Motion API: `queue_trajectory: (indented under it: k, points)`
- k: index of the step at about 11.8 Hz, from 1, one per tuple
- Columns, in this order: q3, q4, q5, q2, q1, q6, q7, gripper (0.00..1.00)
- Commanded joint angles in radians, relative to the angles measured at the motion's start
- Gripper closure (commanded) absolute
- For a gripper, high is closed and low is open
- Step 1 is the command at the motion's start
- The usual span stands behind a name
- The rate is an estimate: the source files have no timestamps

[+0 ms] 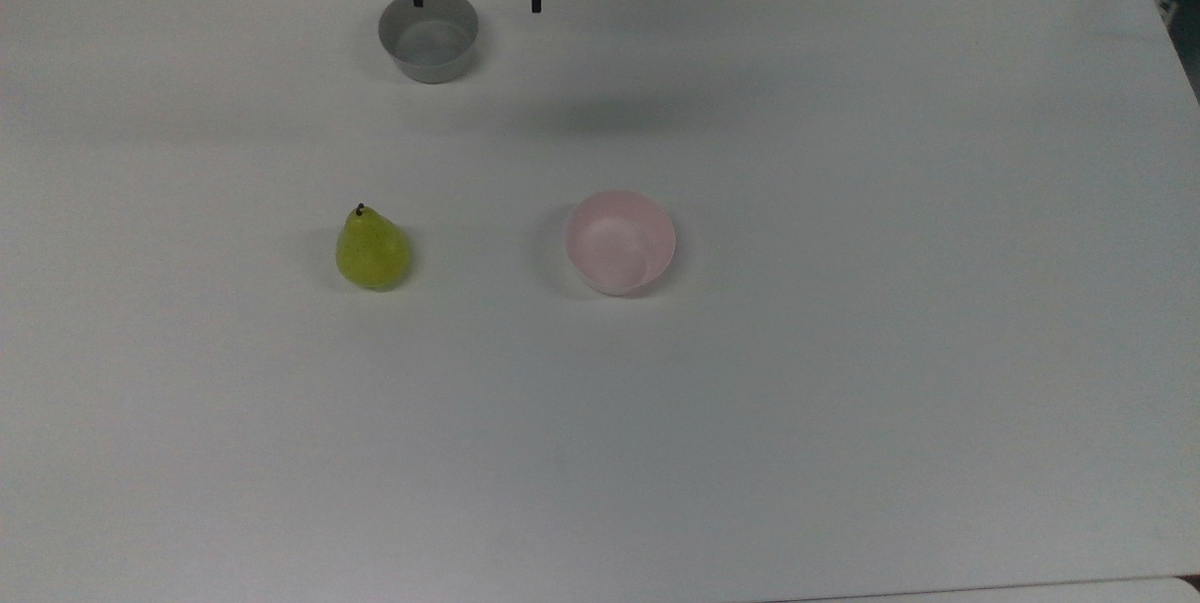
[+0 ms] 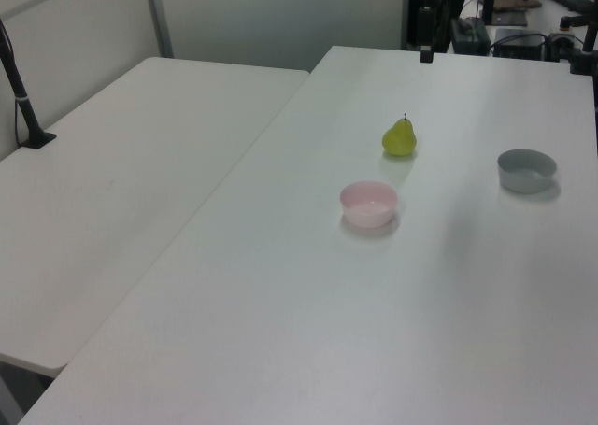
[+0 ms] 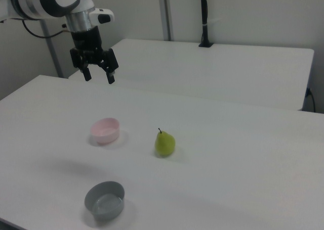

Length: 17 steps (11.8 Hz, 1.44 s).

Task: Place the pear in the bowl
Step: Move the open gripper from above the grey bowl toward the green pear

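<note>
A yellow-green pear with a dark stem stands upright on the white table. The pale pink bowl sits empty to the pear's right in the top view, a bowl's width away. My gripper hangs high above the table with its fingers spread open and nothing between them. In the top view it sits at the upper edge, far from pear and bowl.
An empty grey bowl sits near the table's far edge in the top view, under the gripper there. A second white table adjoins. A black post stands clamped on it.
</note>
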State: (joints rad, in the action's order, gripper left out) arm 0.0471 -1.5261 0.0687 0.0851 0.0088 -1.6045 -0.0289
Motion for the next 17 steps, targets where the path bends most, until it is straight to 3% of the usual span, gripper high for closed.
queue_trajectory:
  k: [1, 10, 14, 17]
  points:
    - [-0.016, -0.02, -0.017, -0.027, 0.016, 0.025, -0.008, 0.0]
    - [-0.018, -0.02, -0.013, -0.021, 0.01, 0.025, 0.003, 0.0]
    - [-0.029, 0.001, -0.007, -0.005, -0.058, 0.017, 0.131, 0.0]
    - [-0.075, 0.023, -0.01, 0.018, -0.095, 0.014, 0.269, 0.0]
